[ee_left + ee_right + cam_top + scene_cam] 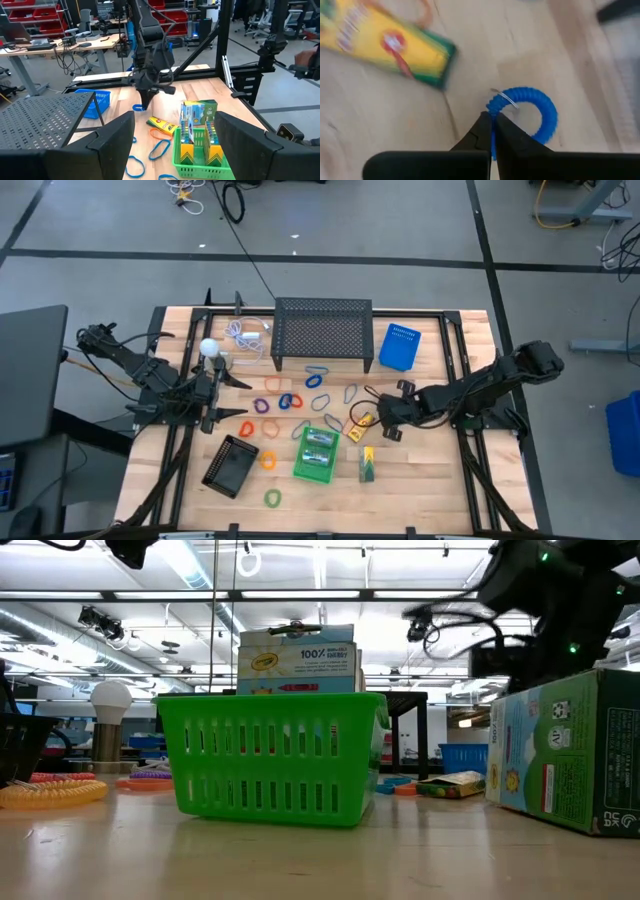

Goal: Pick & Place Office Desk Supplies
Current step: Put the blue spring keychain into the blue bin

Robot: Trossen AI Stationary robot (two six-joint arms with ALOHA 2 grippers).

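My right gripper (387, 425) stands over the table's middle right, tipped down and shut on a small blue coiled loop (532, 107). A yellow crayon box (385, 42) lies flat on the wood beside it. The green basket (318, 456) holds upright crayon boxes (197, 117), and another crayon box (367, 465) lies to its right. Several loops in orange, blue, red and green (290, 402) lie scattered mid-table. My left gripper (182, 145) hovers open at the left, above the table, holding nothing. My right gripper pinches the blue loop's coiled rim (493, 105) between its two fingertips (480, 132), at one spot near a small metal joint. The fingers slant down from above and from the table's right side. The rest of the loop looks to be lifted off the wood.
A black mesh shelf (322, 335) stands at the far middle, with a blue basket (400, 347) to its right. A white ball (208, 348) and a white cable (245, 332) lie to its left. A black basket (232, 465) sits near left.
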